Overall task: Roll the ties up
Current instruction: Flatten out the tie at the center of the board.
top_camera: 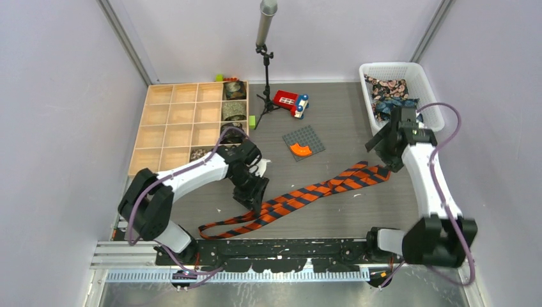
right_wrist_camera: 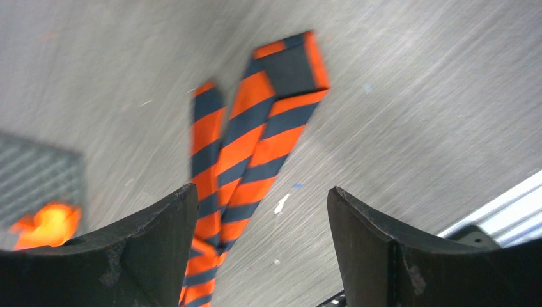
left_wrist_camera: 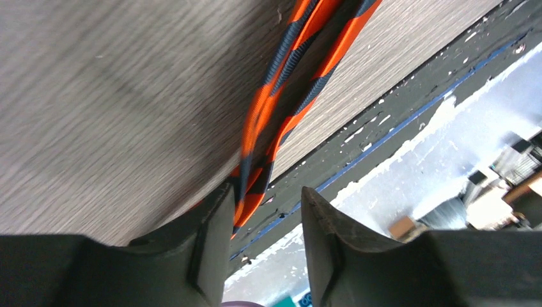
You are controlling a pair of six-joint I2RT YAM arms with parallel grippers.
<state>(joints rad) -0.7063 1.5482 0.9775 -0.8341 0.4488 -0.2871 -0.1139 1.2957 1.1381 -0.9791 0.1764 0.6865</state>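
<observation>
The orange-and-black striped tie (top_camera: 300, 195) lies flat on the near half of the table, its long axis running from about 8 o'clock to 2 o'clock in the overhead view. The left gripper (top_camera: 255, 199) hangs low over the tie's narrower stretch, toward the 8 o'clock end. The right gripper (top_camera: 387, 163) sits over the broader end at 2 o'clock, so each arm is nearest its own end. In the left wrist view the left gripper (left_wrist_camera: 265, 192) has its jaws partly apart. The tie (left_wrist_camera: 281, 96) runs away toward 12 o'clock from beside one finger and is not pinched. In the right wrist view the right gripper (right_wrist_camera: 262, 190) is spread wide and holds nothing, with the tie's end (right_wrist_camera: 255, 147) on the table between and beyond the fingers. Two strips show there side by side, so the tie seems doubled over, though blur makes the layering hard to read. The other ties (top_camera: 387, 89), dark prints, sit bunched in the white basket (top_camera: 434, 115) at 2 o'clock, partly hidden by the right arm. A roll would probably start from one end along that diagonal.
</observation>
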